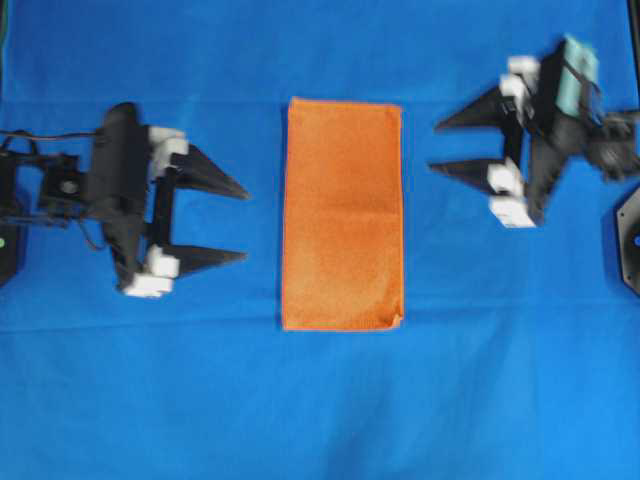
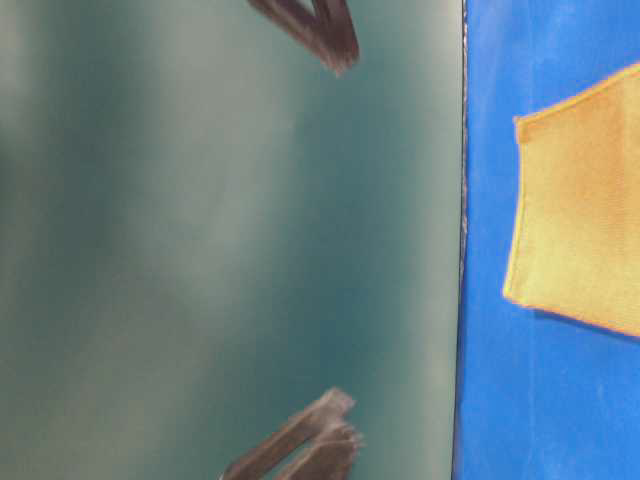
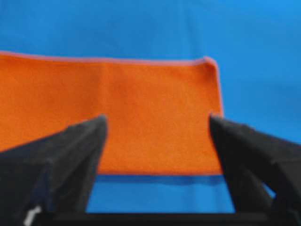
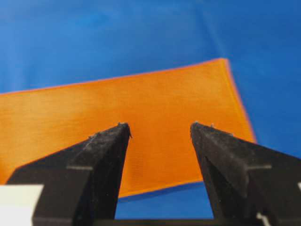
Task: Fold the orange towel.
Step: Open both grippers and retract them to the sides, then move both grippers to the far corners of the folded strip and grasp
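The orange towel (image 1: 342,214) lies flat in the middle of the blue cloth as a tall, narrow rectangle, spread out unfolded. It also shows in the table-level view (image 2: 585,205), the left wrist view (image 3: 131,113) and the right wrist view (image 4: 141,113). My left gripper (image 1: 246,224) is open and empty, just left of the towel, clear of it. My right gripper (image 1: 434,147) is open and empty, just right of the towel's upper half, clear of it. Both point at the towel.
The blue cloth (image 1: 320,400) covers the whole table. A black arm base (image 1: 630,240) sits at the right edge and another (image 1: 8,250) at the left edge. A dark green wall (image 2: 200,240) fills most of the table-level view.
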Robot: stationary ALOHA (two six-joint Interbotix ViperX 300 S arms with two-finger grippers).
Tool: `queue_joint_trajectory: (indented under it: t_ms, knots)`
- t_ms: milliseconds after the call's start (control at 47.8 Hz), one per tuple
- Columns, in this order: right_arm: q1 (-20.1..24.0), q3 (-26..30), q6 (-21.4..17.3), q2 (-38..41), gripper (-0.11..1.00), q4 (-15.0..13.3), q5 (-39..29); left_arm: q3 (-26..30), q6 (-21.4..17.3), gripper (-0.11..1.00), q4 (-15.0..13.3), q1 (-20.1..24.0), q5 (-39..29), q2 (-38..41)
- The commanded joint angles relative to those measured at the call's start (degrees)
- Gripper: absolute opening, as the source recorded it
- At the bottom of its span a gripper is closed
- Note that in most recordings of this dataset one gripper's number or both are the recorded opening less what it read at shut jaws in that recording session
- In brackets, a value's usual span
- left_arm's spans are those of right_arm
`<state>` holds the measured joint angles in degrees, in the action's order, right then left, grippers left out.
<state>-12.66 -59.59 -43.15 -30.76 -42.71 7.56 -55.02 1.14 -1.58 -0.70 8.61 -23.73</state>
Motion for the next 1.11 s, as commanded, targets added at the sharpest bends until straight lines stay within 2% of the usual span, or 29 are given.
queue_joint_trajectory:
  t_ms: [0,188,502,627,815,1087]
  knots:
    - [1.05,-1.32,-0.18,-2.37,0.6,0.97,2.46,-2.99,0.09,0.8,0.0,1.85,4.31,-3.16]
    - [1.23,-3.87,-0.18,-2.64,0.6,2.46,8.17,-7.03,0.97,0.8,0.0,3.25,8.61,-4.66]
    - [0.79,-3.34,-0.18,-2.2,0.6,2.9,7.82,-6.42,0.97,0.8,0.0,3.25,8.61,-3.69]
    - [-1.49,-2.29,-0.18,-1.67,0.6,3.69,5.19,-5.1,0.97,0.8,0.0,4.22,9.32,-2.02]
    - [-7.73,1.05,0.35,4.48,0.6,3.52,1.32,-0.44,0.0,0.8,0.0,9.05,9.05,5.36]
    - [-13.18,8.44,0.88,17.4,0.6,1.67,0.53,6.59,-0.26,0.81,0.09,16.79,11.78,20.83]
